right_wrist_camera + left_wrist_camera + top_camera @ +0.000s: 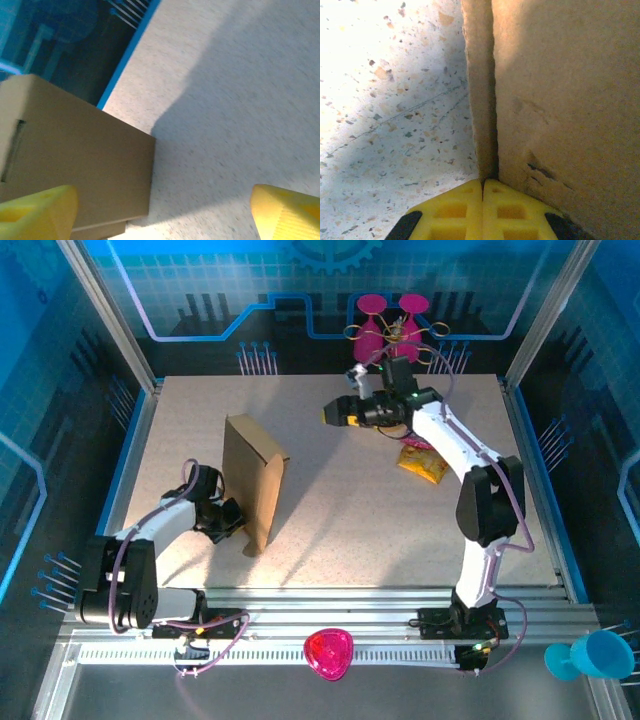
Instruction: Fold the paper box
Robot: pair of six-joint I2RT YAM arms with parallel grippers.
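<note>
The paper box [252,480] is plain brown cardboard, standing upright on edge at the table's left side. My left gripper [226,516] is low against its left face. In the left wrist view the yellow fingers [455,212] press together at a thin cardboard edge, with the box's wall [560,100] rising to the right, so the gripper [483,189] is shut on the box. My right gripper [334,413] hangs open above the table's back middle, apart from the box. Its wrist view shows the box [75,160] to the left, beyond the spread fingertips [37,210].
A yellow snack bag [422,462] lies under the right arm's forearm. Two pink cups [385,320] stand beyond the table's back edge. A pink bowl [328,653] and a blue cup [590,655] sit on the front rail area. Speckled table [350,520] lies between the arms.
</note>
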